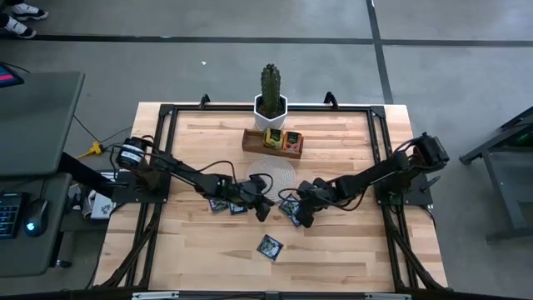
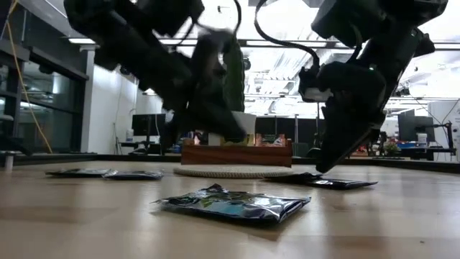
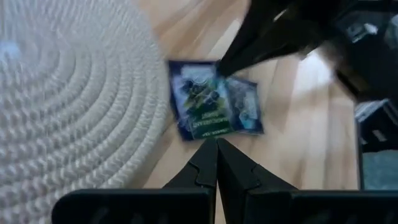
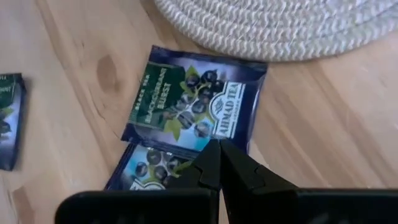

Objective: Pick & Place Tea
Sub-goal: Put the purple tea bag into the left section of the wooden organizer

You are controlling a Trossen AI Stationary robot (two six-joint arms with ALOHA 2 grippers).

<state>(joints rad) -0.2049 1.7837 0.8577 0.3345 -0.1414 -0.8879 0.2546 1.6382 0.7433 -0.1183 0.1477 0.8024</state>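
Two dark blue tea sachets (image 4: 196,102) lie overlapping on the table, just in front of the round woven mat (image 3: 68,99). My right gripper (image 4: 219,152) is shut, slanting down, with its tip at the upper sachet's edge. My left gripper (image 3: 216,149) is also shut. It points at the same pair (image 3: 214,109) from the table's left and stops just short of it. In the left wrist view, the right gripper's dark fingers (image 3: 261,37) come down at the pair's far corner. Another sachet (image 1: 269,247) lies flat nearer the front edge, and two more (image 1: 226,206) lie under the left arm. My right gripper's shut fingertips stand over the upper sachet's edge (image 4: 208,138), slanting down from the table's right. The fingers themselves hide that spot, so I cannot tell whether they touch it. The sachet lies flat on the other sachet and the table.
A brown wooden tray (image 1: 250,140) with several sachets stands behind the mat, and a potted cactus (image 1: 270,92) stands behind the tray. A black frame (image 1: 166,112) runs round the tabletop. Bare wood shows toward the front corners.
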